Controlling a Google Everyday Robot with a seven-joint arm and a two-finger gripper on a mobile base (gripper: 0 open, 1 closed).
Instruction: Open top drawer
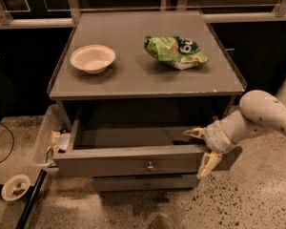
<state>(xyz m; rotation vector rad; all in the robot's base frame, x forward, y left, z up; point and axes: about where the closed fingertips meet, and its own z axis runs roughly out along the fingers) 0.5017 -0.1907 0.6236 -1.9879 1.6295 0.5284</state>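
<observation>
wide grey top drawer (109, 163) open under bench (148, 82) front edge | cream two-finger gripper (203, 149) at its right corner, fingers (208, 164) apart astride panel | risk: finger snags, reshuts drawer

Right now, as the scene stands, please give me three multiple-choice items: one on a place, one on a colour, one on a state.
1. Where is the gripper? A: at the right end of the top drawer. B: at its left end. C: at its middle.
2. What colour is the bag on the cabinet? A: red. B: green. C: blue.
3. How is the top drawer? A: shut. B: pulled out. C: lying on the floor.
Answers: 1 A, its open fingers sit at the front's right end. 2 B, the crumpled bag is green. 3 B, its inside shows below the cabinet's top.
</observation>
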